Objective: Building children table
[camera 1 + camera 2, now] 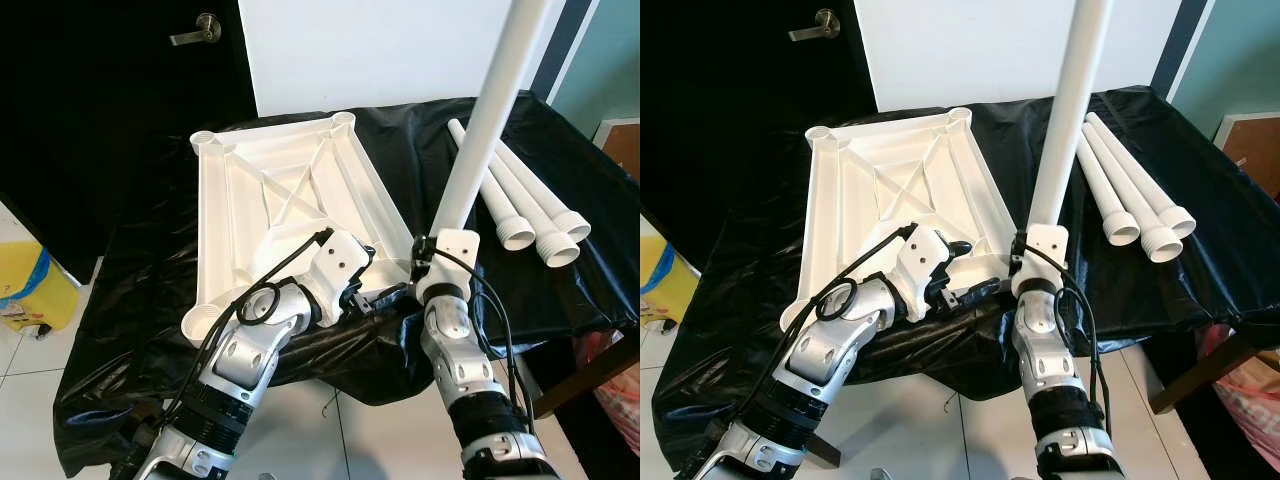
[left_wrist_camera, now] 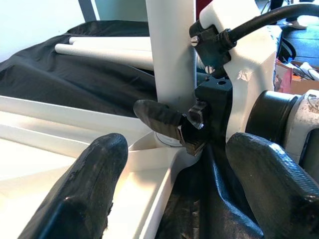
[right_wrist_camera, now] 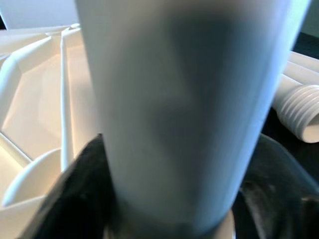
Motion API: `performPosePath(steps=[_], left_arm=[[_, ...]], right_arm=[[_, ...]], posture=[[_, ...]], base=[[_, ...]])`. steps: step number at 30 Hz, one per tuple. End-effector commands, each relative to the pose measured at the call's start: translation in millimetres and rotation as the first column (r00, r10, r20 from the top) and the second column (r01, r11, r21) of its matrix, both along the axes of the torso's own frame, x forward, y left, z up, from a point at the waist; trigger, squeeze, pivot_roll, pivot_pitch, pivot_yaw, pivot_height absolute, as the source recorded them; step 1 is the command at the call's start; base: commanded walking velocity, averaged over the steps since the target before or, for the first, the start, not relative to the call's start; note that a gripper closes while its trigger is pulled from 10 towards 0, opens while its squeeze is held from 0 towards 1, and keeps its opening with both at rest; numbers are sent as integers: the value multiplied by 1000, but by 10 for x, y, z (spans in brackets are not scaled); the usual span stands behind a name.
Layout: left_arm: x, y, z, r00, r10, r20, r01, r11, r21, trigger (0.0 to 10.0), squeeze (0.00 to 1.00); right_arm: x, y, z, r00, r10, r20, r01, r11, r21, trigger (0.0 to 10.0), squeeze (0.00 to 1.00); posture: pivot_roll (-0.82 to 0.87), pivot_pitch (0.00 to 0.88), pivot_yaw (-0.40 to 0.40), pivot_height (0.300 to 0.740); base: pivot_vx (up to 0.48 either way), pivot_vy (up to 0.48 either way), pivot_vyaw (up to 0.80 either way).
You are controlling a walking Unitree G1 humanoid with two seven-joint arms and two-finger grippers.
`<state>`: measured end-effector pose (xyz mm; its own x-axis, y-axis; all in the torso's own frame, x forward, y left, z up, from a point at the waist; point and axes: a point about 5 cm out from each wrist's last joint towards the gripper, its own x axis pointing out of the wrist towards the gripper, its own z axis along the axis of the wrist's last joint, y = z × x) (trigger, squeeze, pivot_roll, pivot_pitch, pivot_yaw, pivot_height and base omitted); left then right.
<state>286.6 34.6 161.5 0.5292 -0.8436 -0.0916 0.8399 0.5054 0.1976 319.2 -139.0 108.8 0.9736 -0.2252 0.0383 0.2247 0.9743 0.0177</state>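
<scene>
One leg point(image 1: 490, 120) of four is at its socket: the right gripper point(image 2: 172, 124), fingers clamped round its lower end, holds it upright at the near right corner of the upturned tabletop point(image 1: 270, 190), though whether it's seated I can't tell. Three legs point(image 1: 525, 205) lie on the black sheet point(image 1: 130, 260) (no containers), well right of the tabletop; the left gripper point(image 1: 385, 298) hovers spread wide, empty, just beside that corner.

I see a plain white tabletop point(image 1: 290, 200) with moulded ribs, on a glossy black sheet point(image 1: 130, 290). At my one o'clock, three white legs point(image 1: 520, 205) have ridged ends. A fourth white leg point(image 1: 490, 120) stands between the right gripper's point(image 3: 164, 199) black fingers point(image 3: 84, 184). My arms are silver, the left gripper point(image 2: 169, 194) black-fingered. At nine o'clock sits a yellow bin point(image 1: 30, 285).
</scene>
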Motion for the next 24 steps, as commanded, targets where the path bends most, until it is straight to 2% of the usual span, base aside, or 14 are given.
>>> performPosePath(steps=[1,8,9,10,11,13,16,19,20,24], left_arm=[[16,-14,15,1000,-9,14,9,1000,11,10000,0],[11,-21,12,1000,-14,12,14,1000,11,10000,0],[10,-25,13,1000,-15,12,15,1000,10,10000,0],[10,-25,13,1000,-15,12,15,1000,10,10000,0],[10,-29,15,1000,-16,11,16,1000,10,10000,0],[11,-34,17,1000,-17,11,17,1000,9,10000,0],[12,-34,15,1000,-17,10,17,1000,8,10000,0],[10,-38,17,1000,-22,7,22,1000,8,10000,0],[10,-38,17,1000,-22,7,22,1000,8,10000,0],[-14,-46,8,999,-42,4,42,999,16,10000,0]], right_arm=[[-47,-99,-81,999,-23,-38,23,1000,-18,10000,1000],[-58,-164,-33,995,100,-10,-100,995,-11,10000,1000],[-61,-181,-22,989,150,-2,-150,989,-9,10000,482],[-61,-181,-22,989,150,-2,-150,989,-9,10000,482],[-60,-202,-3,977,214,7,-213,977,-19,10000,0],[-50,-231,16,954,301,9,-301,953,-33,10000,0],[-38,-244,25,939,344,7,-344,938,-45,10000,0],[48,-323,74,873,487,-22,-486,867,-114,10000,0],[48,-323,74,873,487,-22,-486,867,-114,10000,0],[114,-348,116,791,608,-69,-610,774,-169,10000,0]], posture=[[-162,0,28,740],[-169,0,32,740],[-171,0,33,740],[-171,0,33,740],[-173,0,33,740],[-175,0,34,740],[-175,0,34,740],[-179,0,47,740],[-179,0,47,740],[-177,0,51,740]], base=[[0,0,0],[0,0,0],[0,0,0],[0,0,0],[0,0,0],[0,0,0],[0,0,0],[0,0,0],[0,0,0],[0,0,0]])
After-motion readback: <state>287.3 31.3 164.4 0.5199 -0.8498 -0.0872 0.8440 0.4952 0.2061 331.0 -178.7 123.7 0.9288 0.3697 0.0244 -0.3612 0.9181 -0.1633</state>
